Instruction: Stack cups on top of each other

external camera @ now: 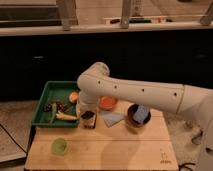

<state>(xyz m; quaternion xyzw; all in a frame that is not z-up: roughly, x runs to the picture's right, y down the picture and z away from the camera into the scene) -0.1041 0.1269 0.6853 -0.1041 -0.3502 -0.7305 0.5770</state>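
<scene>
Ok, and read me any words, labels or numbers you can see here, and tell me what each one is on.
No text can be read anywhere in this view.
Faint dark mark on the wooden table, at the picture's lower right: too blurred to read.
The end effector, low over the table beside the green tray, shows no lettering.

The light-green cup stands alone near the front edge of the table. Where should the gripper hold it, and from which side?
Probably by the rim of the light-green cup, one finger inside, from above: it stands upright, mouth up, nothing close around it. The gripper is shut, low beside the green tray.
</scene>
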